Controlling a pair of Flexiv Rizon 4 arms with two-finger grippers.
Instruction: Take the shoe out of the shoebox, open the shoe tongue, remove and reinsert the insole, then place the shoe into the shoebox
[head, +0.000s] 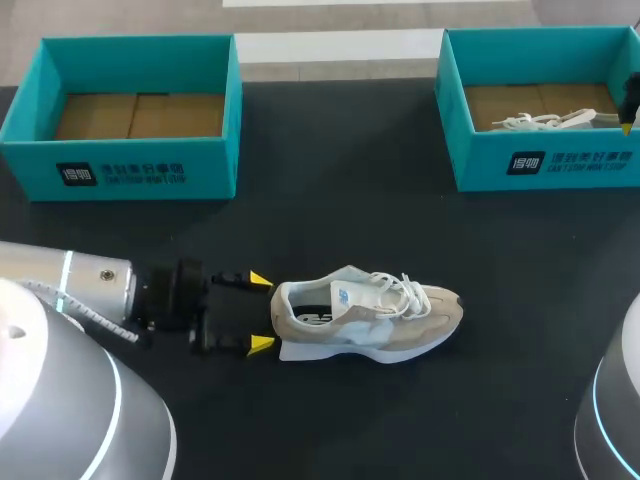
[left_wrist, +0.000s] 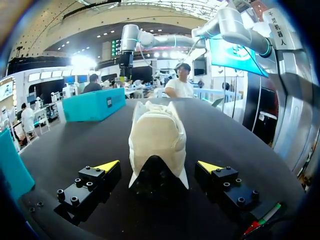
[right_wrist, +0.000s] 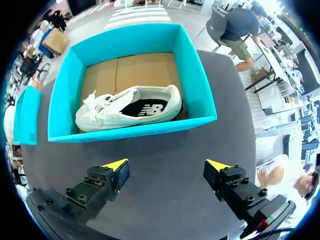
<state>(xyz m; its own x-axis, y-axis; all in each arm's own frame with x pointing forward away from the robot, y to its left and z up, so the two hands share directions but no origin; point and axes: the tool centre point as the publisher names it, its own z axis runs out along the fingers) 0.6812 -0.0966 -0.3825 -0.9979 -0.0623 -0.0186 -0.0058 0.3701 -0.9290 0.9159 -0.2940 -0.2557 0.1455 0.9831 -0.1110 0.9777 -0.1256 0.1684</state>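
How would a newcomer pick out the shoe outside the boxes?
On the black table, look at the near middle, nearer than the empty left shoebox. The beige-and-white shoe stands there, heel between the left gripper's open fingers; the other shoe lies inside the right shoebox.

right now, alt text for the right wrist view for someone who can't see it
A white shoe sits upright inside a teal shoebox on a black table. The box sits just ahead of the open right claw, which holds nothing.
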